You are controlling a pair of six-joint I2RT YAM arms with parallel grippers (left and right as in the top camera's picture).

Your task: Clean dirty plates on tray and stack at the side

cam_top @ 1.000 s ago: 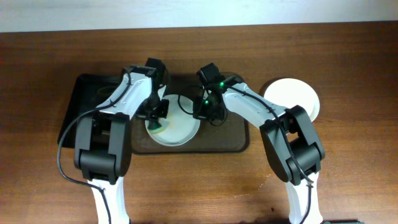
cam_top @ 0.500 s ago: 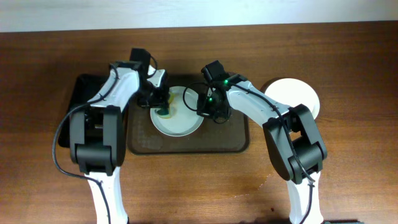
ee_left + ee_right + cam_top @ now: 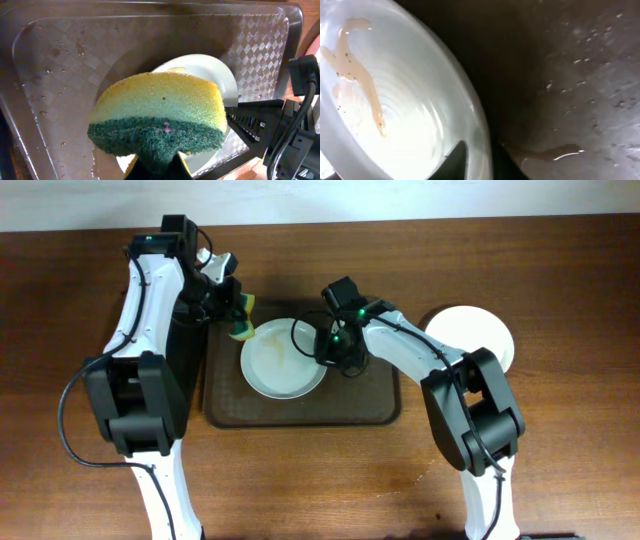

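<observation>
One white plate lies on the dark-brown tray, with a thin orange-brown smear near its middle. My right gripper is slightly open around the plate's right rim. The right wrist view shows the rim between the fingers, the smeared plate and the wet tray. My left gripper is shut on a yellow and green sponge, held above the tray's far left corner, off the plate. In the left wrist view the sponge hangs over the plate and tray. White plates lie on the table at the right.
A smaller black tray lies left of the brown tray, mostly hidden under my left arm. The brown tray's floor is wet, with a brown puddle. Bare wooden table lies in front of the tray.
My left gripper has lifted the sponge off the plate and drawn it back and left to the tray's far left corner. My right gripper stays on the plate's rim.
</observation>
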